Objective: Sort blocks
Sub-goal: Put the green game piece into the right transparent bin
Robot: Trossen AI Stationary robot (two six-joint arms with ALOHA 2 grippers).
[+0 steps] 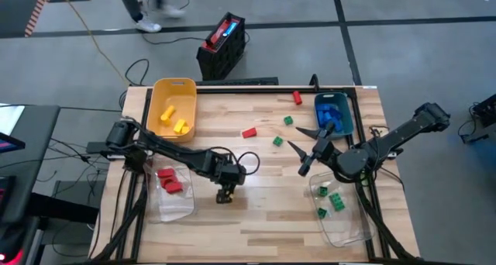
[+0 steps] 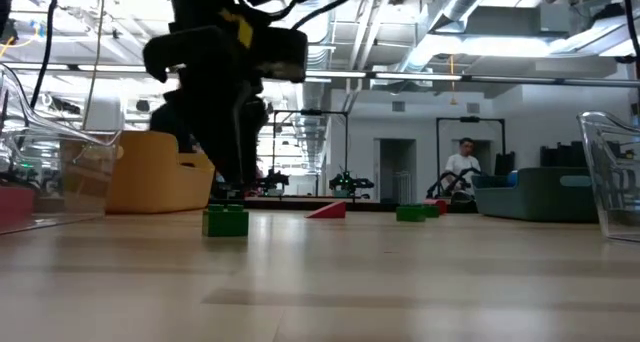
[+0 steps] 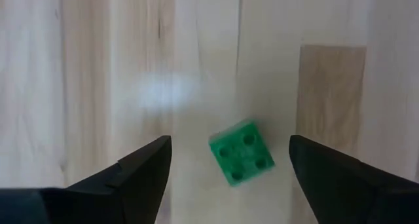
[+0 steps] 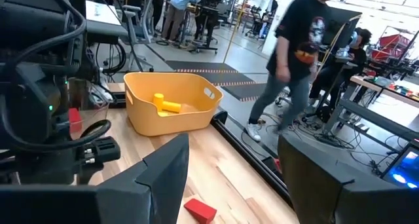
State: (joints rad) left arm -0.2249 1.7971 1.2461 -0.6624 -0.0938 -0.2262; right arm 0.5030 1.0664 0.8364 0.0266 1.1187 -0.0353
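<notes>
Left gripper [image 3: 226, 168] above a green block [image 3: 241, 152] on the counter [image 1: 263, 211].
Its jaws stand wide open, empty; right gripper [image 1: 310, 150] also open, empty.

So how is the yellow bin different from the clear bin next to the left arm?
The yellow bin is opaque and holds yellow blocks; the clear bin is see-through and holds red blocks. The yellow bin sits at the table's far edge, the clear bin at the near left. Both are open-topped and hold one colour only.
</notes>
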